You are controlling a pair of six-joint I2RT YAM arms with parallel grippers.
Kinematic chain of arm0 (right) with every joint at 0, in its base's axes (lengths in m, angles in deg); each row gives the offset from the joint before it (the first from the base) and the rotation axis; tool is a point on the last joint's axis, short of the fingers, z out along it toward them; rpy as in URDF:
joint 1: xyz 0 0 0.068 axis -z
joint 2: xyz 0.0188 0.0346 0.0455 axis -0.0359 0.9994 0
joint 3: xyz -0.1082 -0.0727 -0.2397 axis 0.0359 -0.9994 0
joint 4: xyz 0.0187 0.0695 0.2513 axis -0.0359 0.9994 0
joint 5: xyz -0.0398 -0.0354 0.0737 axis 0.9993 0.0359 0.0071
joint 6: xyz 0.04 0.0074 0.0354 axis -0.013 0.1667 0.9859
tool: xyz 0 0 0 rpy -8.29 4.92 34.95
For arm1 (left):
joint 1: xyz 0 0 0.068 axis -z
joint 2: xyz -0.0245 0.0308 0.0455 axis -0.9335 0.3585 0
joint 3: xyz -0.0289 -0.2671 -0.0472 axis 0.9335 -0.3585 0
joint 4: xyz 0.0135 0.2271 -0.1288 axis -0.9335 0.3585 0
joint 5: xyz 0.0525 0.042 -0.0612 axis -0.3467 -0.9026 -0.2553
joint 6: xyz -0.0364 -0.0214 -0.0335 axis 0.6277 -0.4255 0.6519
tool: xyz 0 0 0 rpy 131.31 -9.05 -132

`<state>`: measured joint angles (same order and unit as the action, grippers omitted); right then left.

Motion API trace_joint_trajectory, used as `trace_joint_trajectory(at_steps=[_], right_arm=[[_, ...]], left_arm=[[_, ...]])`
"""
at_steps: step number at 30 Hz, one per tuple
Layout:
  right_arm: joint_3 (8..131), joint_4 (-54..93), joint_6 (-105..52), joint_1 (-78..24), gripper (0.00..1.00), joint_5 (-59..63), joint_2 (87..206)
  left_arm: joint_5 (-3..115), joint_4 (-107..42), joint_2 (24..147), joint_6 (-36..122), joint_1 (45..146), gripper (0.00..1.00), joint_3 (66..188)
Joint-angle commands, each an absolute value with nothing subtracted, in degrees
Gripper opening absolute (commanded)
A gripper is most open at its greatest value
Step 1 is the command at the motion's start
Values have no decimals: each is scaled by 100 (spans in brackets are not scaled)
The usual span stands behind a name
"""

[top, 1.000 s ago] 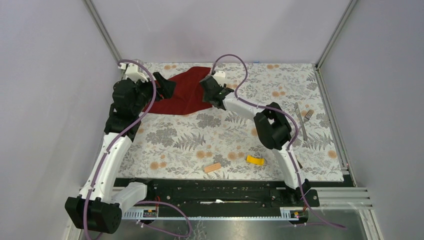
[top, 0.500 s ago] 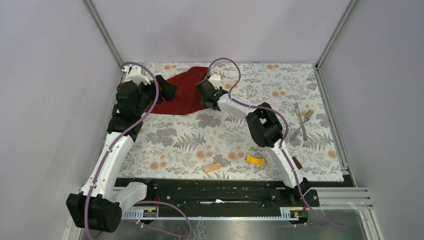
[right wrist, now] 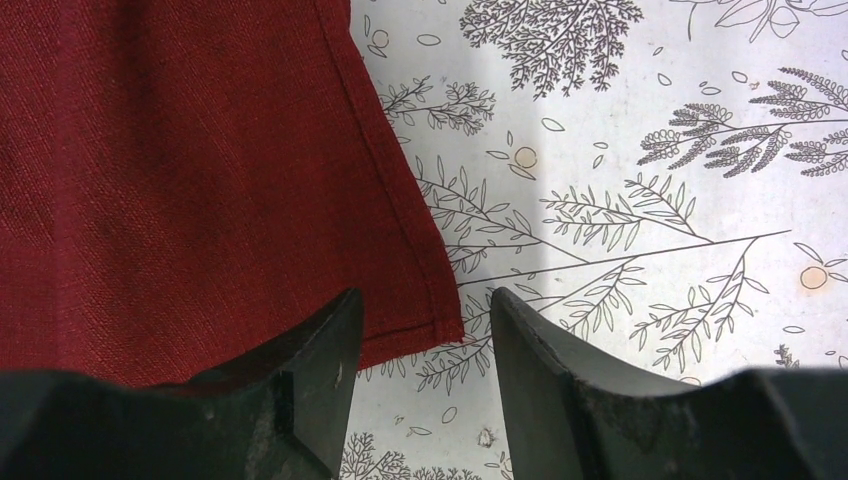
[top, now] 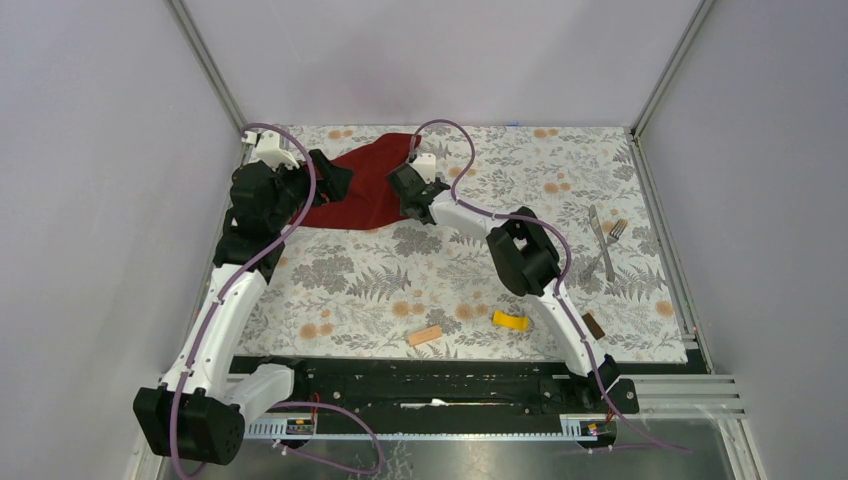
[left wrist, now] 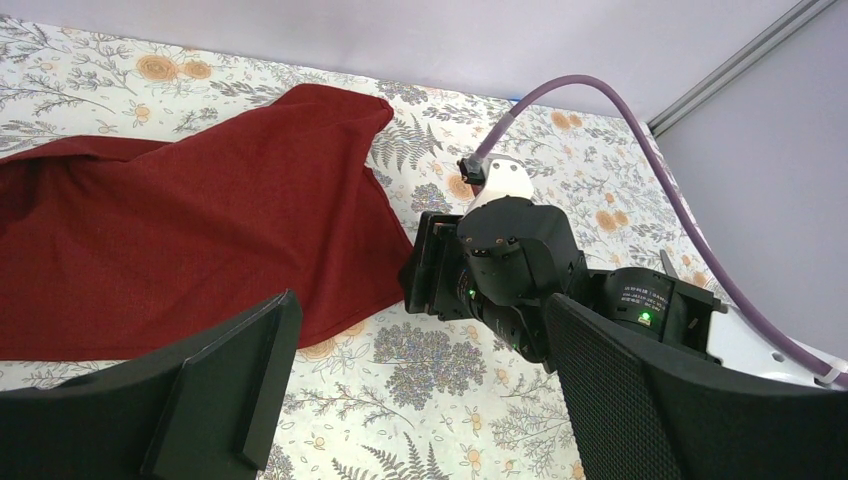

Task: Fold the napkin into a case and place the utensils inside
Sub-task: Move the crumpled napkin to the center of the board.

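The dark red napkin (top: 362,185) lies spread and rumpled at the far left of the floral tablecloth; it also shows in the left wrist view (left wrist: 190,240) and the right wrist view (right wrist: 190,180). My right gripper (top: 400,190) is open, low over the napkin's near right corner (right wrist: 440,325), which lies between its fingers (right wrist: 425,330). My left gripper (top: 335,180) is open and empty at the napkin's left side, its fingers wide apart (left wrist: 420,370). The knife (top: 598,240) and fork (top: 612,245) lie together at the far right.
A tan block (top: 425,335), a yellow block (top: 511,321) and a small brown block (top: 594,325) lie near the front of the tablecloth. Metal frame posts and grey walls (top: 100,150) bound the table on three sides.
My right gripper has moved down at the napkin's near right corner. My left gripper has shifted only slightly. The napkin has not moved.
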<state>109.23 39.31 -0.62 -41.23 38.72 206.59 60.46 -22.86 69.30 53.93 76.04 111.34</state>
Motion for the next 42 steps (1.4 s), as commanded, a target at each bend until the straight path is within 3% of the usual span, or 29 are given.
trace_joint_trajectory(at_steps=[1, 4, 10, 22, 23, 27, 33, 37, 42], right_arm=[[11004, 4097, 79, -4117, 54, 3780, 20846], [10902, 4088, 260, -4057, 40, 3620, 20829], [9581, 3376, 449, -3959, 0, 4186, 19952], [5815, 1719, 524, -3711, 0, 5180, 16814], [5621, 1673, 478, -3707, 1, 5108, 16651], [5429, 1501, 93, -3708, 42, 4577, 16351], [6709, 3178, 324, -3694, 85, 3882, 17124], [7868, 4907, 804, -3609, 86, 3630, 17817], [7870, 5028, 1063, -3502, 83, 3672, 17862]], left_arm=[[6116, -2643, 6856, 5361, 7566, 98, 11086], [6106, -2643, 6848, 5355, 7567, 98, 11062], [6095, -2641, 6904, 5352, 7566, 98, 11022], [6062, -2501, 7419, 5445, 7655, 98, 10978], [6054, -2502, 7433, 5446, 7674, 98, 10978], [5981, -2505, 7437, 5437, 7690, 98, 10956], [5940, -2502, 7403, 5404, 7690, 98, 10947], [6080, -2511, 7427, 5451, 7690, 98, 10982], [6192, -2506, 7437, 5500, 7686, 98, 10996]])
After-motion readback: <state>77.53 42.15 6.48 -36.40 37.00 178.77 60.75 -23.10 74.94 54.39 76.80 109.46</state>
